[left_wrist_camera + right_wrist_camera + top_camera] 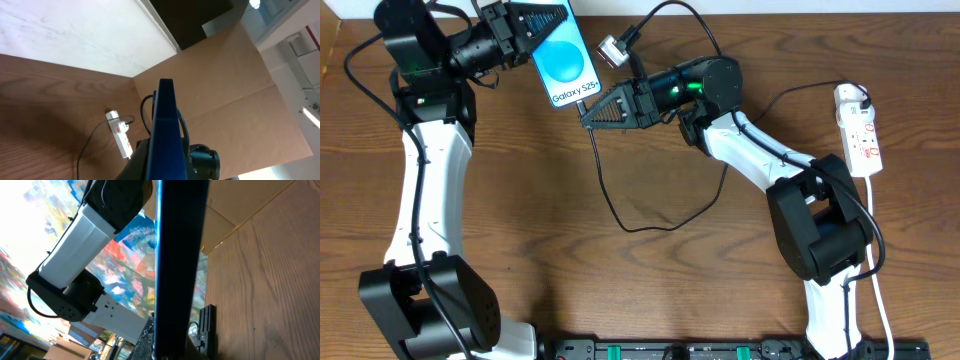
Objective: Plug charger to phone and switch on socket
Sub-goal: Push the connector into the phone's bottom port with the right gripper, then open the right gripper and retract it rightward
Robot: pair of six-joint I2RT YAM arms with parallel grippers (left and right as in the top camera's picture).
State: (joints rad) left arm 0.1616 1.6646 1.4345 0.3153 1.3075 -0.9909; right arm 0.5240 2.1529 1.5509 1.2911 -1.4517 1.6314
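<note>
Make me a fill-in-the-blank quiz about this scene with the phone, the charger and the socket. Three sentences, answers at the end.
1. The left gripper holds the phone, whose screen is ____.
2. The right gripper pinches one end of the charger, a thin ____ cable.
3. The socket lies on the table on the ____ arm's side.
Missing words: blue; black; right.
</note>
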